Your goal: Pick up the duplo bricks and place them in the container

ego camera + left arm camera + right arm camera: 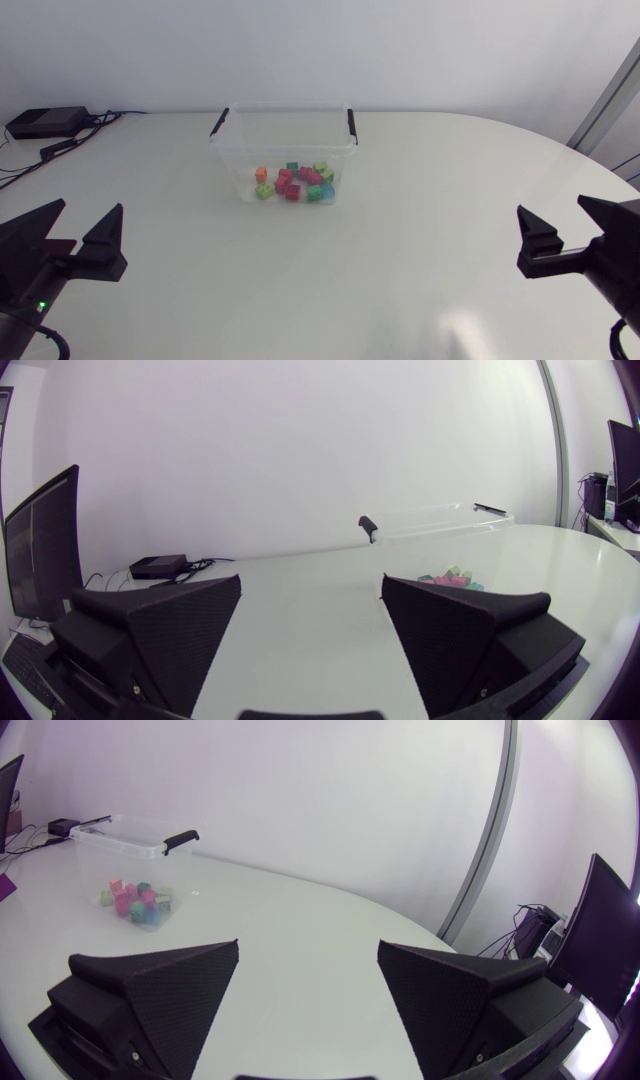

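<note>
A clear plastic container (230,160) with black handle clips stands at the table's far middle. Several duplo bricks (293,182) in orange, green, red, pink and teal lie inside it. My left gripper (68,232) rests open at the near left, well away from the container, with nothing between its fingers. My right gripper (565,224) rests open at the near right, equally empty. From the left wrist view the container (440,525) and its bricks (447,576) show ahead of the open gripper (312,610). The right wrist view has the container (100,845) and bricks (135,901) far ahead of its gripper (308,975).
A small black box (45,121) with cables lies at the table's far left corner. The white tabletop (330,270) stretches bare between both grippers and the container.
</note>
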Robot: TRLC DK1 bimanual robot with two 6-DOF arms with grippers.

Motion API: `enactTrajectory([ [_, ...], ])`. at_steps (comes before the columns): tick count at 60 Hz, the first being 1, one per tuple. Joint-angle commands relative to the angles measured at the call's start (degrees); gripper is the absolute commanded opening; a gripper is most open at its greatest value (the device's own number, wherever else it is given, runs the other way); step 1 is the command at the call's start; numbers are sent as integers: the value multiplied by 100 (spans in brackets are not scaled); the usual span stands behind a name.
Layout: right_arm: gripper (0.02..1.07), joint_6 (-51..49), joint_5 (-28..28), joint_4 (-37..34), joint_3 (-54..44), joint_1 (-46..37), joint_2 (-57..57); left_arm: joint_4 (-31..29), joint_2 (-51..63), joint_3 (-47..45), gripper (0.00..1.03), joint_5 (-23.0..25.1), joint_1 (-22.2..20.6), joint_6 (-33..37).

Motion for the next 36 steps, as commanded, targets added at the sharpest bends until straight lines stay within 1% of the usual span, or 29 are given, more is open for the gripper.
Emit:
enactTrajectory([
  [1, 102, 256, -82, 171, -278, -69, -192, -28, -128, -181, 98, 46, 49, -211],
  [24, 102, 1162, -685, 1148, -1707, -408, -1573, -274, -982, -691, 98, 345, 133, -743],
  [36, 102, 1179, -696, 1166, -1734, -414, -1599, -279, -998, -701, 99, 351, 134, -753],
])
